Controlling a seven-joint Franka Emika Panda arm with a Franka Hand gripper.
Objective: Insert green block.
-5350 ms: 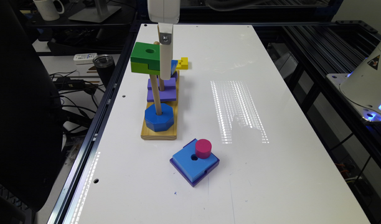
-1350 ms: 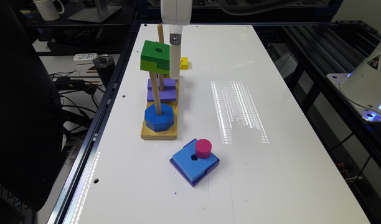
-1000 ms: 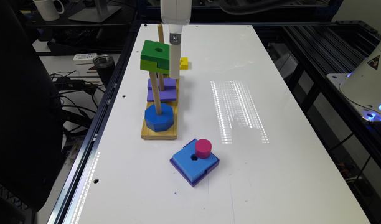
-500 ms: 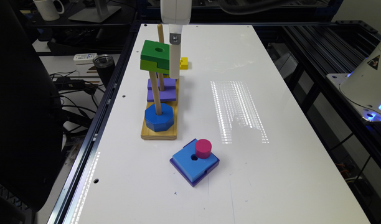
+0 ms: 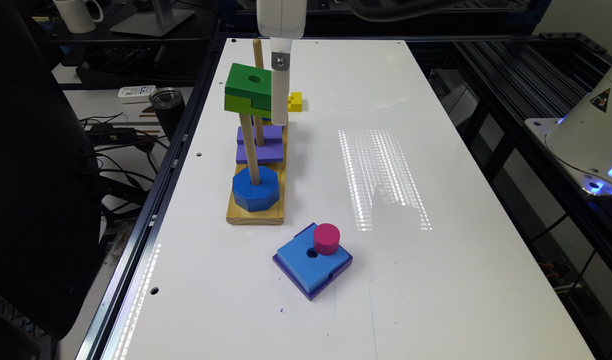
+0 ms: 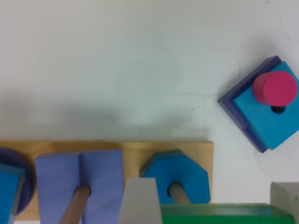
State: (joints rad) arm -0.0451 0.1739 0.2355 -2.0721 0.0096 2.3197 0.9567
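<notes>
A robotics lab or test workspace. A white table [image 5: 436, 200] is ringed by black aluminium rails [image 5: 156, 200], and a robot base [image 5: 593, 135] with a warning label and blue light sits off its edge at the exterior view's right. Past the opposite edge are loose cables [image 5: 111, 140], a steel tumbler [image 5: 167, 106], a mug [image 5: 78, 14] and a monitor stand [image 5: 158, 15].
</notes>
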